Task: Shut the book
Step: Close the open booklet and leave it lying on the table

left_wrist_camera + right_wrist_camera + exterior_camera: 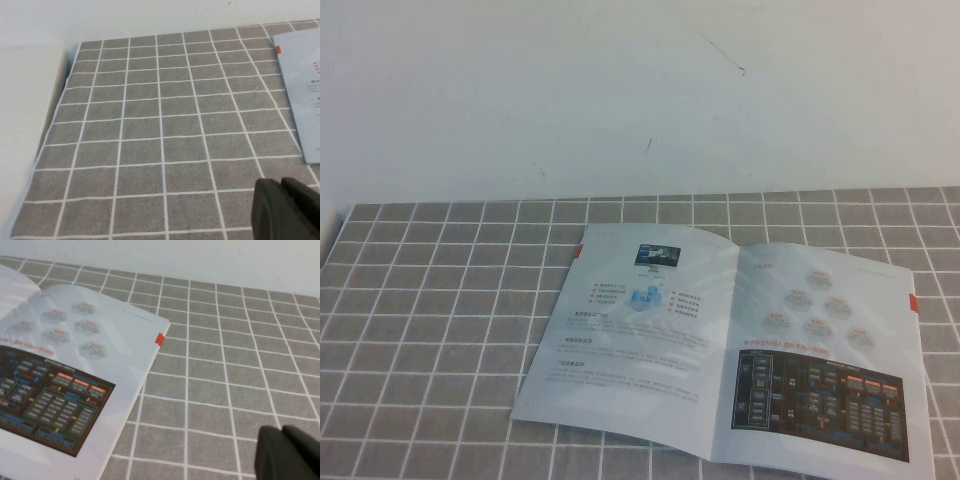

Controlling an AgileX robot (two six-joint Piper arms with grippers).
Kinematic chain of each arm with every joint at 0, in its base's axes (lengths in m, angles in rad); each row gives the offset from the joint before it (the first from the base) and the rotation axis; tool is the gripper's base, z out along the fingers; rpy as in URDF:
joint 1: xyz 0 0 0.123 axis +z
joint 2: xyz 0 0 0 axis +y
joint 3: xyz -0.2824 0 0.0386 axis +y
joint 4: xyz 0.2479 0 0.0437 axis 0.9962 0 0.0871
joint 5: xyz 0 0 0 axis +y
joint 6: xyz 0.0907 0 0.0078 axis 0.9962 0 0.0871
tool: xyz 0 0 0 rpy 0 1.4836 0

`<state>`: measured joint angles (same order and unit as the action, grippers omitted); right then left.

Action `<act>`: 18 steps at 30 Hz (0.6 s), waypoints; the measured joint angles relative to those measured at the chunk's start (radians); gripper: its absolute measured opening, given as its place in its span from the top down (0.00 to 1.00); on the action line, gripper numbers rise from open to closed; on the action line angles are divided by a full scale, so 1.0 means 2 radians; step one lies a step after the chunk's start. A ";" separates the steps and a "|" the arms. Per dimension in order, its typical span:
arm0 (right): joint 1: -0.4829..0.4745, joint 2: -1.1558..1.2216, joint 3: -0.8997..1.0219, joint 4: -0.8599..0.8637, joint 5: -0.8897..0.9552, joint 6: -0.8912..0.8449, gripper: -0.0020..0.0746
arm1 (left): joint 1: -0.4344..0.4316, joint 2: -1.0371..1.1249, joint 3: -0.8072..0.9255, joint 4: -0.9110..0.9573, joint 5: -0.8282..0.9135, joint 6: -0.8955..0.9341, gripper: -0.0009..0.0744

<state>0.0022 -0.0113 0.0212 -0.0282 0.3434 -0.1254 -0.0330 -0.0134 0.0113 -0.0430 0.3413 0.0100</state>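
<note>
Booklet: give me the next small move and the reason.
Probably ease the right gripper, over checked cloth beside the right page, toward that page's red tab: the booklet lies open and flat, untouched. The left gripper hangs over the cloth off the left page.

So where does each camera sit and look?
High view: raised on the robot's side, looking down at the open book on checked cloth; no arms show.
Left wrist view: on the left arm, over cloth left of the book; left gripper shows.
Right wrist view: on the right arm, facing its right page; right gripper shows.
All share the book.
</note>
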 joint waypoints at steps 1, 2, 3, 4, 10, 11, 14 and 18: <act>0.000 0.000 0.000 0.000 0.000 0.000 0.98 | 0.000 0.000 0.000 0.000 0.000 0.000 0.99; 0.000 0.000 0.000 0.000 0.000 0.000 0.98 | 0.001 0.000 0.000 0.000 0.000 0.000 0.99; 0.000 0.000 0.000 0.000 0.000 0.000 0.98 | 0.004 0.000 0.000 0.000 0.000 0.001 0.99; 0.000 0.000 0.000 0.000 0.000 0.000 0.98 | 0.006 0.000 0.000 0.000 0.000 0.001 0.99; 0.000 0.000 0.000 0.000 0.000 0.000 0.98 | 0.008 0.000 0.000 0.001 0.000 -0.022 0.99; 0.000 0.000 0.000 0.000 0.000 0.000 0.98 | 0.008 0.000 0.000 0.001 0.000 -0.028 0.99; 0.000 0.000 0.000 0.000 0.000 0.000 0.98 | 0.008 0.000 0.000 0.001 0.000 -0.040 0.99; 0.000 0.000 0.000 0.000 0.000 0.000 0.98 | 0.008 0.000 0.000 0.001 0.000 -0.041 0.99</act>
<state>0.0022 -0.0113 0.0212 -0.0286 0.3434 -0.1254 -0.0175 -0.0134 0.0113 -0.0415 0.3413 -0.0728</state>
